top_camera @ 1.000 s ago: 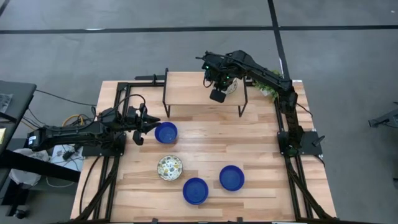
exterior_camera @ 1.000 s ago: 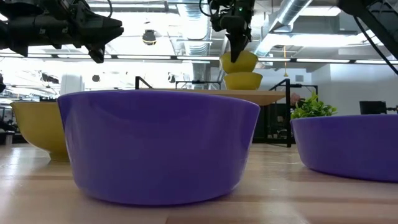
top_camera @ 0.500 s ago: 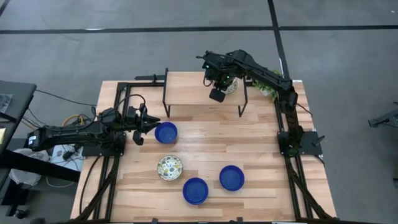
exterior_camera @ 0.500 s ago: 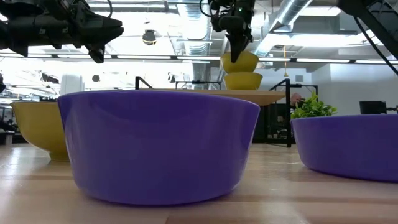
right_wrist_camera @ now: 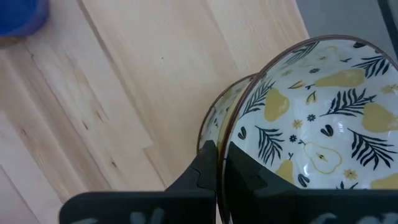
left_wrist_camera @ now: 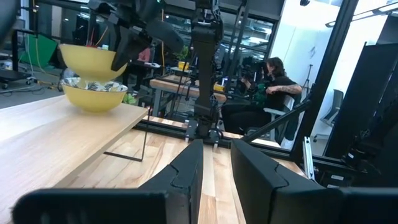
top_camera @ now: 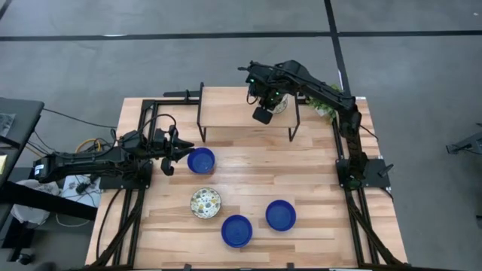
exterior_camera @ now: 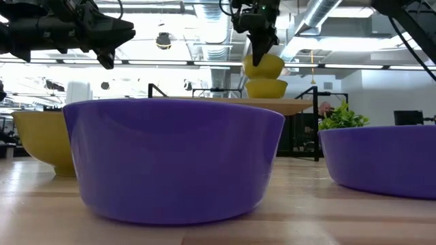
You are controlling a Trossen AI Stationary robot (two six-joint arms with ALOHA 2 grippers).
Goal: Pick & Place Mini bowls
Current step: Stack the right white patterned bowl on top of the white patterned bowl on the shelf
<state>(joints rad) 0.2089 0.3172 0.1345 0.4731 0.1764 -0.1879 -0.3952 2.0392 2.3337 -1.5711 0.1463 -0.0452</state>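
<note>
My right gripper point(top_camera: 263, 114) is over the raised wooden shelf point(top_camera: 233, 113) at the table's far side. It is shut on a mini bowl point(exterior_camera: 263, 66), yellow outside and white with a pear-and-leaf pattern inside. A second bowl like it point(exterior_camera: 266, 88) stands on the shelf right below. My left gripper point(top_camera: 179, 153) is open and empty, in the air just left of a blue bowl point(top_camera: 201, 160). A patterned bowl point(top_camera: 205, 202) and three blue bowls point(top_camera: 236, 230) point(top_camera: 281, 215) rest on the table. My right gripper holds the upper patterned bowl by its rim point(right_wrist_camera: 219, 142), one finger inside the bowl and one outside. The fingers come from above, pointing down. The bowl hangs a little tilted, just above the lower bowl point(right_wrist_camera: 212, 121).
A small green plant point(top_camera: 325, 105) stands at the table's far right corner. The shelf's black metal legs point(top_camera: 200, 113) stand behind the left blue bowl. A person point(left_wrist_camera: 270, 78) sits in the room beyond the table. Bare wood lies between the shelf and the near bowls.
My right gripper has barely moved with the patterned bowl, which still sits a little tilted above the lower bowl. My left arm has kept still.
</note>
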